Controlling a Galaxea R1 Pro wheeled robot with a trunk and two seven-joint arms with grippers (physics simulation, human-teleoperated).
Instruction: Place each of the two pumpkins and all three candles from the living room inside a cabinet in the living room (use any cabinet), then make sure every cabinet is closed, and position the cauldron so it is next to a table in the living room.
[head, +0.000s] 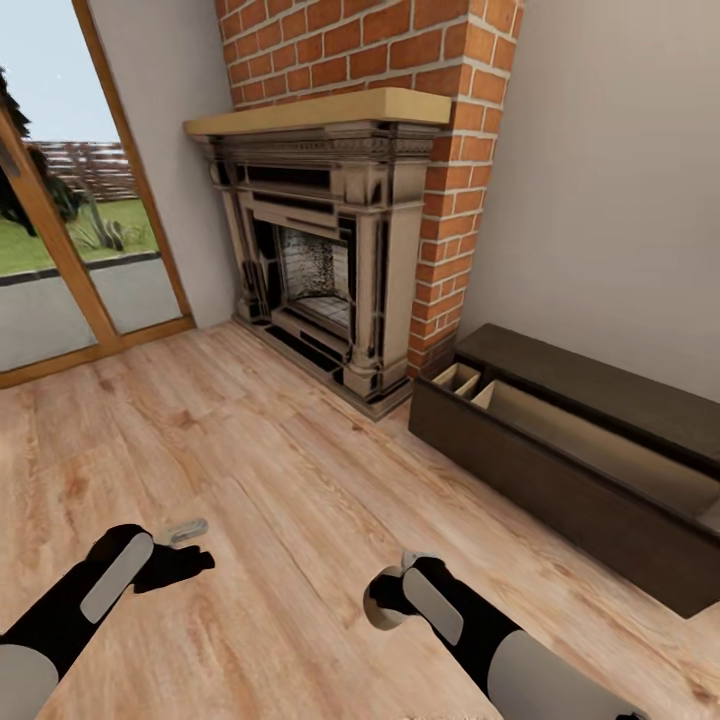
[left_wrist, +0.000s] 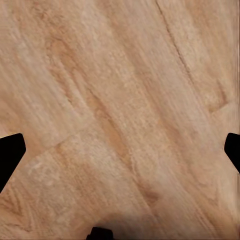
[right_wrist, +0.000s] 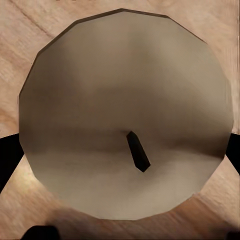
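Observation:
A tan candle (right_wrist: 125, 120) with a short dark wick sits between my right gripper's (right_wrist: 120, 157) fingers (right_wrist: 7, 160), which press on its sides. In the head view the right gripper (head: 392, 590) hangs low over the floor at the bottom middle, and the candle (head: 377, 613) shows as a tan disc under it. The cabinet (head: 560, 490), long, low and dark brown, stands open along the right wall, its light tan interior (head: 590, 440) exposed. My left gripper (head: 188, 548) is at the bottom left, open, with bare floor between its fingers (left_wrist: 10, 155).
A dark ornate fireplace (head: 320, 260) with a brick chimney and tan mantel stands ahead. Glass doors (head: 70, 250) to a garden fill the left wall. Wooden floor (head: 250, 440) stretches between me, the fireplace and the cabinet.

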